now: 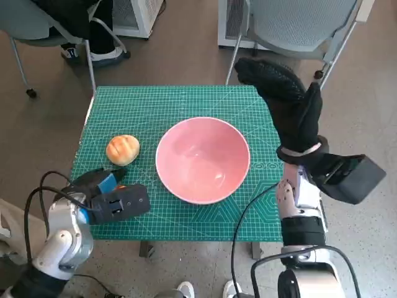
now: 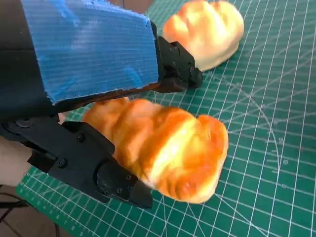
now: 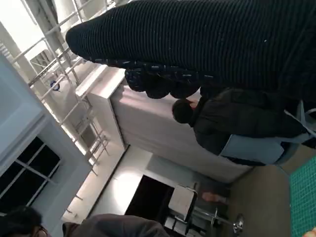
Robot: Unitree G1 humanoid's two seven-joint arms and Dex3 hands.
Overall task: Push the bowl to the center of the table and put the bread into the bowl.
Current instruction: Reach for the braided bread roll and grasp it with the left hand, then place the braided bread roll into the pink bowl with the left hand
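- Handling, bread (image 2: 168,153): judged light, soft and easily dented. Use low squeeze force; the crust looks smooth and glazed, so some slip is possible.
- Hold point: across the short width of the loaf, mid-length, with the fingers (image 2: 106,173) on opposite flanks. The left wrist view shows the hand lining up for this.
- Left hand (image 1: 115,200): open about the bread, which sits between the upper and lower fingers. The bread is still on the desk (image 1: 186,102).
- Right hand (image 1: 288,102): raised above the desk edge, fingers extended, holding nothing.
- Appearance, bread: golden-orange, paler at the folds, with a ridged top.
- Second roll (image 1: 123,149): same colouring, lying on the desk just beyond the left fingertips, untouched.
- Handling, bowl (image 1: 203,159): judged rigid and smooth; it should slide on the mat under a push at the rim.
- Bowl location: inboard of the left fingers, near the desk centre, empty. It is below and inboard of the right fingers.
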